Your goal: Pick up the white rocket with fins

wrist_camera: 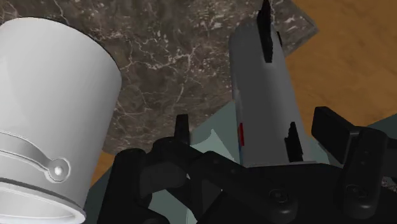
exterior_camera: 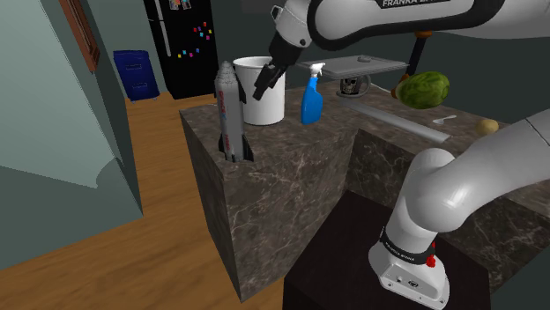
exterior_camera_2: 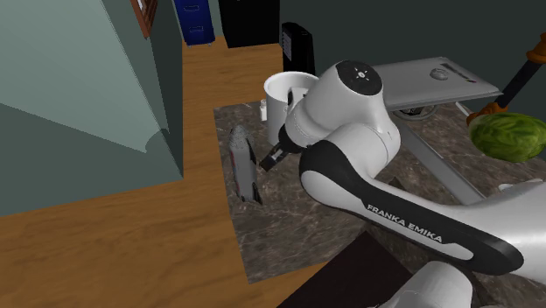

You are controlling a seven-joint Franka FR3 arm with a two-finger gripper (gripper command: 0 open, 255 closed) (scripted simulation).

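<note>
The white-grey rocket point(exterior_camera: 230, 113) stands upright on its black fins near the corner of the dark marble counter point(exterior_camera: 291, 167), with a small red mark on its body. In the second exterior view the rocket point(exterior_camera_2: 243, 166) is by the counter's edge. My gripper point(exterior_camera: 270, 84) hangs open at nose height, just to the shoulder view's right of the rocket and in front of the white bucket point(exterior_camera: 261, 97), not touching either. In the wrist view the rocket point(wrist_camera: 264, 95) lies ahead between the spread black fingers point(wrist_camera: 329, 127), and my gripper point(wrist_camera: 254, 127) holds nothing.
The white bucket point(wrist_camera: 51, 114) with a handle stands close beside the gripper. Further along the counter are a blue spray bottle point(exterior_camera: 311, 97), a grey tray point(exterior_camera: 354, 64), a green melon point(exterior_camera: 423, 89) and a small spoon point(exterior_camera: 445, 118). Wooden floor point(exterior_camera: 167, 220) lies below the counter's edge.
</note>
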